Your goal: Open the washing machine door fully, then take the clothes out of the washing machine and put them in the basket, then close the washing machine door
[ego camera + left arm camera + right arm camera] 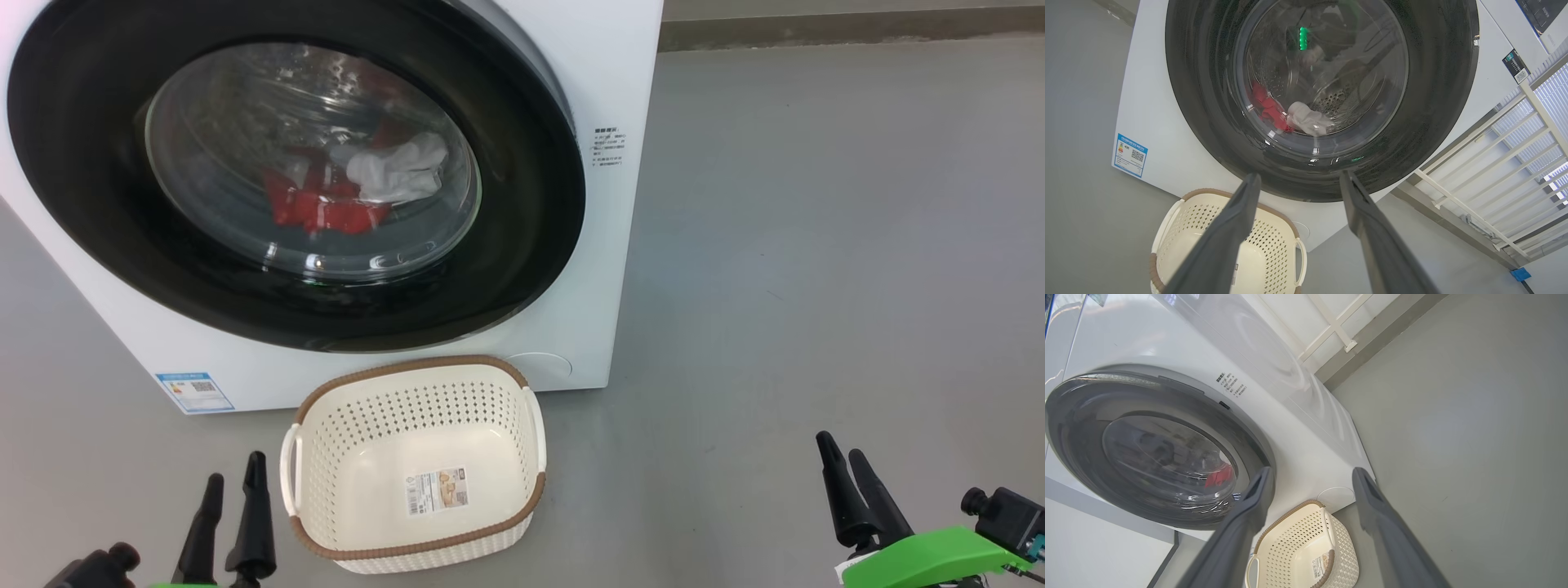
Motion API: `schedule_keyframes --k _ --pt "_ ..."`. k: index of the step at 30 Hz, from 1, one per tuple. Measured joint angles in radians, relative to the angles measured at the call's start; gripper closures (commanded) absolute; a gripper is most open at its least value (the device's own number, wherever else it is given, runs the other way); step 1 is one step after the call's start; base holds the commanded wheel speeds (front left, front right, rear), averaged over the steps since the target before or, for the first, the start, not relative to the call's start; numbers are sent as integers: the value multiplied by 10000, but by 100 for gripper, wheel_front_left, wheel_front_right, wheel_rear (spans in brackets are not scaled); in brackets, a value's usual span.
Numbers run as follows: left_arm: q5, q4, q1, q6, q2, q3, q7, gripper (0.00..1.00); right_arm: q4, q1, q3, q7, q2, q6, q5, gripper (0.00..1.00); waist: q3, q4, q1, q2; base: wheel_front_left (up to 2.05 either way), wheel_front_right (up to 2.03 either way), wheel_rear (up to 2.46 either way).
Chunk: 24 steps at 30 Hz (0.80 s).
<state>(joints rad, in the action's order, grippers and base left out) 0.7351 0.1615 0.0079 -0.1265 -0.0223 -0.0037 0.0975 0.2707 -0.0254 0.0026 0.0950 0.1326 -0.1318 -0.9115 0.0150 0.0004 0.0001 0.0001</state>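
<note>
The washing machine door (522,245) is shut, the clothes (326,208) blurred behind it. The basket (408,367) sits on the floor (816,245) before it. The blue sticker (194,392) and basket label (437,490) are unreadable (print too small). The left tool (235,467) and right tool (839,445) gape, empty.

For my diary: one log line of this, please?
washing machine door shut; clothes inside; basket empty; left claw open; right claw open
</note>
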Motion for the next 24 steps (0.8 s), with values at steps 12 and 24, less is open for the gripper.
schedule_keyframes --k 12,24 --pt "-1375 -176 84 19 -31 -163 324 0 -184 -3 228 337 222 0 1162 0 69 14 0 0 0 0 0" --pt "-2750 -397 85 46 -69 -278 654 0 -297 -12 483 688 372 0 2213 0 121 35 0 0 0 0 0"
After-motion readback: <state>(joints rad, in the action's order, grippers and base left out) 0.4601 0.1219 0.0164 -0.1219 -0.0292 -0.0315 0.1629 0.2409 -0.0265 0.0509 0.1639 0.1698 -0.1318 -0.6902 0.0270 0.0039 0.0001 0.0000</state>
